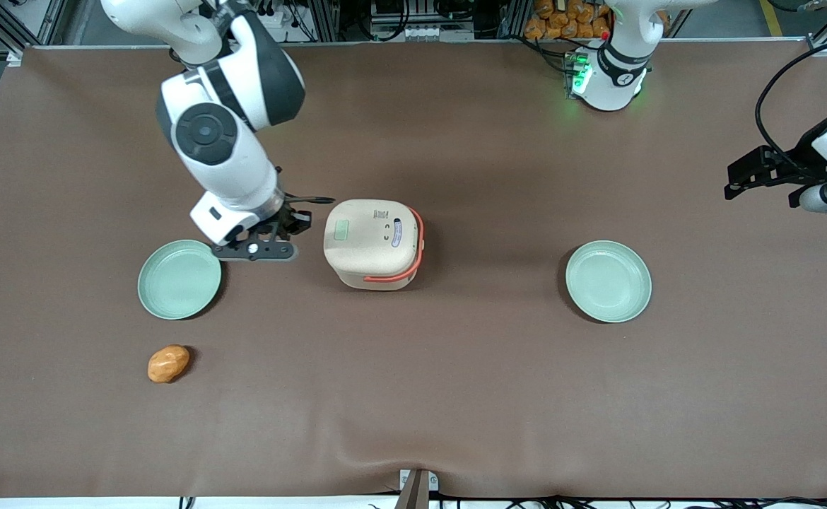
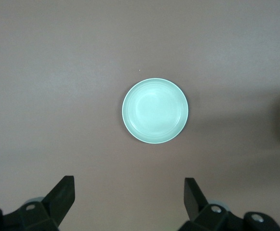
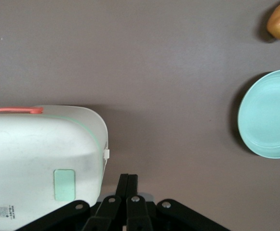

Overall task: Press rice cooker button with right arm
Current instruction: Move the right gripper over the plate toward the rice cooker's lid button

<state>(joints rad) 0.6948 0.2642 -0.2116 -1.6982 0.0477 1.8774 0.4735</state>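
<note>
The cream rice cooker [image 1: 374, 244] with its orange-red handle band stands mid-table, lid down. Its small pale green button [image 1: 342, 230] sits on the lid, on the side toward the working arm. The right arm's black gripper [image 1: 299, 220] hangs beside the cooker, between it and a green plate [image 1: 179, 278], apart from the cooker's wall. In the right wrist view the gripper [image 3: 128, 178] is shut with nothing in it. Its fingertips are next to the rice cooker [image 3: 38, 159] and off to the side of the button [image 3: 64, 185].
A pale green plate [image 3: 270, 114] lies toward the working arm's end, with an orange-brown lump [image 1: 168, 363] nearer the front camera. A second green plate [image 1: 608, 281] lies toward the parked arm's end. Brown cloth covers the table [image 1: 456, 396].
</note>
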